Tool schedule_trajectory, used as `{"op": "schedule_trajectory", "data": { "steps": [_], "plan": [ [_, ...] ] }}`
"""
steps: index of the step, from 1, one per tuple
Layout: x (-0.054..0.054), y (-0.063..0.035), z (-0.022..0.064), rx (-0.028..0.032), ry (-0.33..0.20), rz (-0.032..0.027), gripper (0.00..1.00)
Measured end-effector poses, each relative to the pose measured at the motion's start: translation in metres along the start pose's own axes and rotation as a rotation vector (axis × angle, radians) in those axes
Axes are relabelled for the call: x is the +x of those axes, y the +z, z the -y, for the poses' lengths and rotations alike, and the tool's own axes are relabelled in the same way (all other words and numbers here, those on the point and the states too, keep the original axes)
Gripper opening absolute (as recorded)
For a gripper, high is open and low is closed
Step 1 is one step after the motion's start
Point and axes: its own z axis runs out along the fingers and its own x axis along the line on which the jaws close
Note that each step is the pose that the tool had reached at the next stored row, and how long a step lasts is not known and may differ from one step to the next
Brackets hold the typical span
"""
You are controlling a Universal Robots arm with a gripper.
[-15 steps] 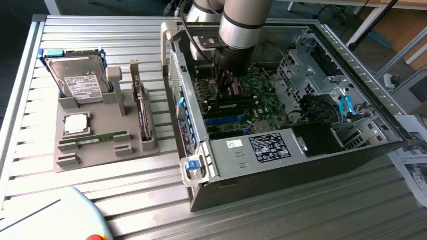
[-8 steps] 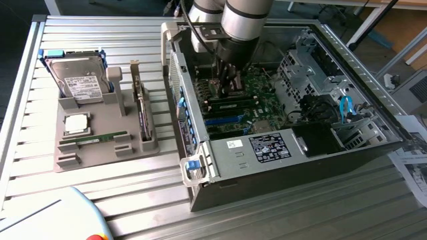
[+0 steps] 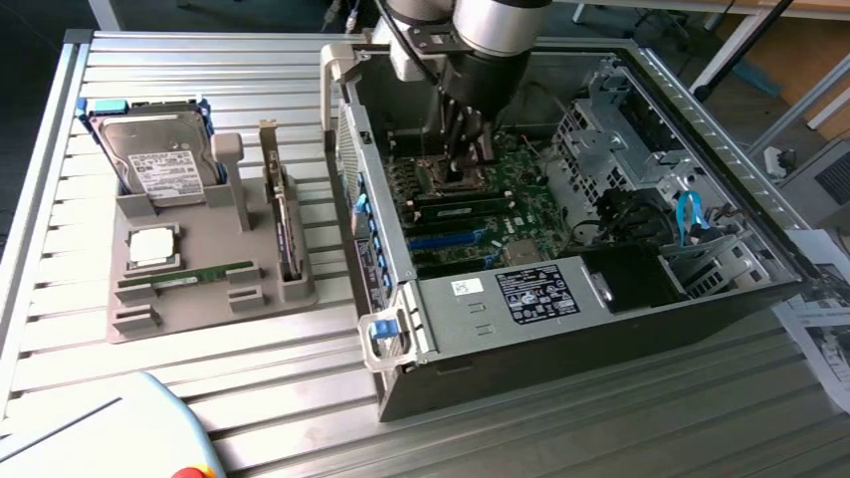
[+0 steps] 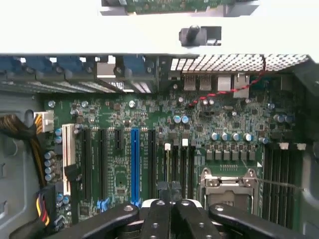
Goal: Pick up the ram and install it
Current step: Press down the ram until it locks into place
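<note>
The ram (image 3: 186,276), a long thin green stick, lies flat in the grey holder (image 3: 199,309) on the exterior view's left, outside the computer case. My gripper (image 3: 465,169) is far from it. It hangs low inside the open case, over the motherboard (image 4: 149,124) between the processor socket (image 4: 227,181) and the memory slots (image 4: 179,164). Its two dark fingers (image 4: 163,191) are pressed together, shut, and I see nothing held between them. A green strip (image 3: 459,207) runs along the memory slots just below the gripper in the exterior view.
The holder also carries a silver hard drive (image 3: 159,159), a small square processor chip (image 3: 150,244) and an upright card (image 3: 282,229). The case walls (image 3: 348,149), a drive cage (image 3: 624,129) and blue cables (image 3: 688,214) surround the gripper. A blue expansion slot (image 4: 134,164) lies beside the slots.
</note>
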Motion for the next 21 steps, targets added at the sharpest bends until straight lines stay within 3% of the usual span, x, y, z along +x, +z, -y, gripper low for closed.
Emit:
{"op": "schedule_trajectory", "data": {
  "steps": [13,16,18,21],
  "plan": [
    [0.001,0.0003,0.0672,-0.0173,0.000,0.0002,0.11],
    [0.001,0.0003,0.0822,-0.0229,0.000,0.0001,0.11],
    [0.001,0.0004,0.0965,-0.0303,0.000,0.0003,0.11],
    [0.001,0.0004,0.1027,-0.0331,-0.001,0.0003,0.11]
  ]
}}
